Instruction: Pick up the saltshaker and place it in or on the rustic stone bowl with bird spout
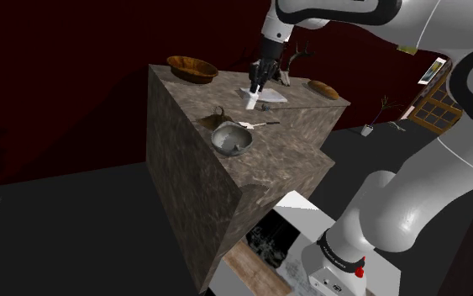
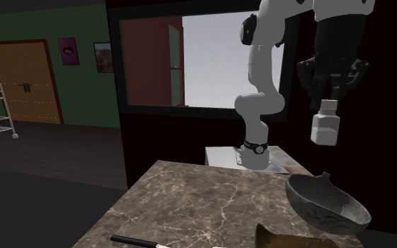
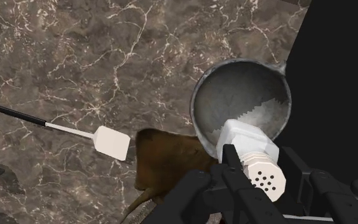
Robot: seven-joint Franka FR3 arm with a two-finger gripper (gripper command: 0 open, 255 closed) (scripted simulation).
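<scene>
The white saltshaker point(image 2: 325, 127) hangs well above the marble counter, clasped near its cap by my black gripper point(image 2: 328, 90), which is shut on it. Below it stands the grey stone bowl point(image 2: 327, 204), with a small spout at its rim. In the wrist view the perforated cap of the saltshaker point(image 3: 255, 158) sits between my gripper's point(image 3: 260, 170) fingers, overlapping the rim of the bowl point(image 3: 234, 95). From the shoulder view the saltshaker point(image 1: 251, 99) hangs under the gripper point(image 1: 257, 86), up and to the right of the bowl point(image 1: 232, 139).
A white spatula point(image 3: 110, 141) with a black handle lies on the counter point(image 1: 285, 160) beside a brown dish point(image 3: 171, 159). A brown wooden bowl point(image 1: 192, 69) sits at the far corner, another brown dish point(image 1: 327, 87) at the right edge. The counter drops off just past the grey bowl.
</scene>
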